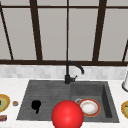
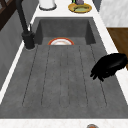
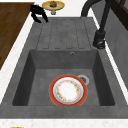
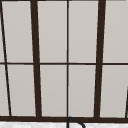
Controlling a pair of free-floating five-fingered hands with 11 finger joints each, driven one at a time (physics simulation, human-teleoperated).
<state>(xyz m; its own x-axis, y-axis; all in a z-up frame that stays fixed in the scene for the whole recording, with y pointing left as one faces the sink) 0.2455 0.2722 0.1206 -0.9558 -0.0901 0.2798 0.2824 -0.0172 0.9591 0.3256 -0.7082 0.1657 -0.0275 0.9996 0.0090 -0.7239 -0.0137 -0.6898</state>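
- Grey sink (image 1: pixel 45 87) under a window; we see a red-rimmed plate (image 3: pixel 68 90) lying in its basin, near the drain.
- Left hand (image 1: pixel 36 105) hovers over the drainboard's front edge, fingers curled, holding nothing.
- Red ball (image 1: pixel 67 114) at the sink's front edge.

You see one black hand (image 1: pixel 36 105) over the ribbed grey draining board (image 1: pixel 47 95), and one red-rimmed white plate (image 1: pixel 89 107) lying in the single dark grey sink basin (image 1: pixel 106 100). You count one black curved faucet (image 1: pixel 71 71), one large red ball (image 1: pixel 67 115), two yellow-rimmed dishes, one on the left counter (image 1: pixel 3 102) and one on the right (image 1: pixel 124 108), and one small round orange piece (image 1: pixel 15 103).
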